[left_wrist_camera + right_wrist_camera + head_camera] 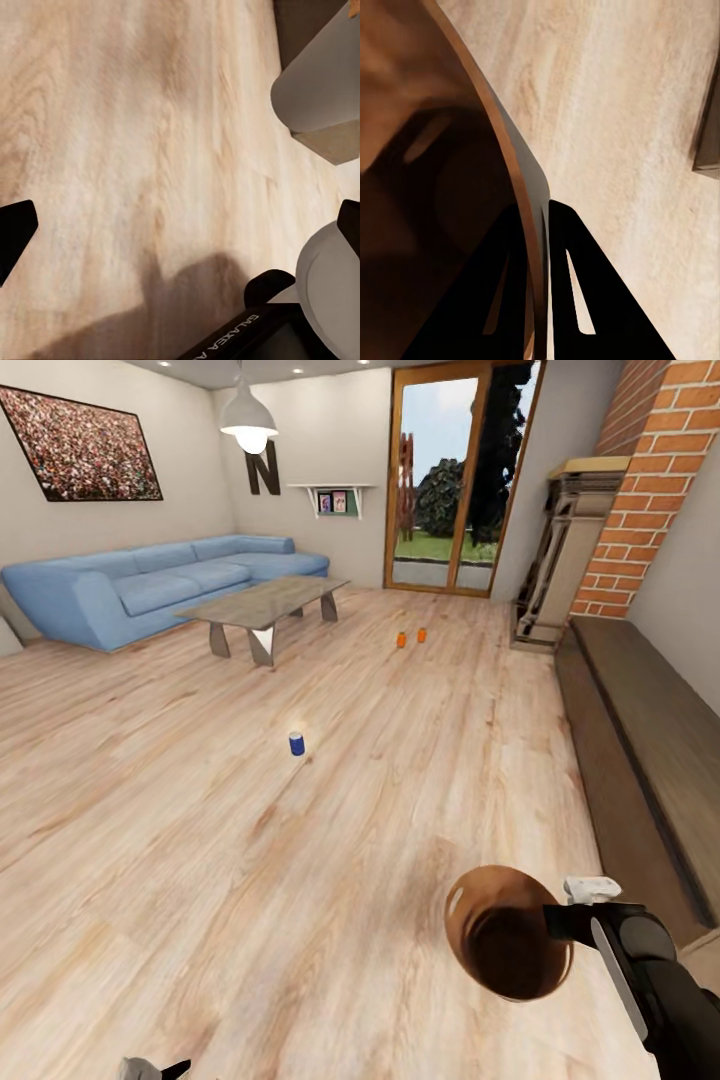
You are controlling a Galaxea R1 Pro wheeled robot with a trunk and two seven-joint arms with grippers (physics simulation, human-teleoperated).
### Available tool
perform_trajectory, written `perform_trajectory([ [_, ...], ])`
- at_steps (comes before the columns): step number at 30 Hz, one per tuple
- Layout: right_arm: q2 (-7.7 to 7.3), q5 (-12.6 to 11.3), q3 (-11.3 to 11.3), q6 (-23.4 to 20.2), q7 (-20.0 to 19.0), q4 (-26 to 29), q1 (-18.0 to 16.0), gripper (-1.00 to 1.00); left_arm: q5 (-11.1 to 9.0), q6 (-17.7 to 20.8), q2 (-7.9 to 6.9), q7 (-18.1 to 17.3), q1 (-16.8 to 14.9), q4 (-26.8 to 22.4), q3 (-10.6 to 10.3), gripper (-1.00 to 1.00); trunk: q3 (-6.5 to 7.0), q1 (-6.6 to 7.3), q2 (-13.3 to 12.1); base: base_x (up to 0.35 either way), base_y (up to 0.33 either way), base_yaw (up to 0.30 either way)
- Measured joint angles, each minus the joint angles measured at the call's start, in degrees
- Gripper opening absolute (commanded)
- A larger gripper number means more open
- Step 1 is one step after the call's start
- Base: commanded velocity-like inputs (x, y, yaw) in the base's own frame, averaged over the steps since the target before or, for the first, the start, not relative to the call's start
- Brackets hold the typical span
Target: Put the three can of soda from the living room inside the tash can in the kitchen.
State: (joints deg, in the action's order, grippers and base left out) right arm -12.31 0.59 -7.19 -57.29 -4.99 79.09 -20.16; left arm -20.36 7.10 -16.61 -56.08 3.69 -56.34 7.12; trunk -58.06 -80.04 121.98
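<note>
Right gripper (534, 225) clamps the trash can (505, 935) rim | left gripper (180, 225) is spread, empty | two orange soda cans (411, 637) stand upright far ahead on the floor (300, 880), nearer your bin-holding right arm; third unseen

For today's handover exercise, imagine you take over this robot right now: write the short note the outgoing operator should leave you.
Right claw: shut on the rim of the brown bin, carried low over the wood floor, its mouth tipped toward the camera.
Left claw: open, holding nothing, above bare floor.
Two orange cans stand close together on the floor ahead, right of the low table. A blue can stands nearer. No third orange can is in view.
Done: bin brought into the living room; I see no can in it.
Left: collect the cans, get bin and cans to the kitchen.
</note>
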Motion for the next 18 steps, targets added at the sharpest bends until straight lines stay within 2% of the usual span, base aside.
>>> perform_trajectory([
  [18,0.0,-0.06,0.0,0.0,0.0,-0.14,0.03,-1.0,0.0,-0.04,0.0,-0.01,0.0,0.0,0.0,1.0,0.0,0.0,0.0,0.347,0.0,0.0],
])
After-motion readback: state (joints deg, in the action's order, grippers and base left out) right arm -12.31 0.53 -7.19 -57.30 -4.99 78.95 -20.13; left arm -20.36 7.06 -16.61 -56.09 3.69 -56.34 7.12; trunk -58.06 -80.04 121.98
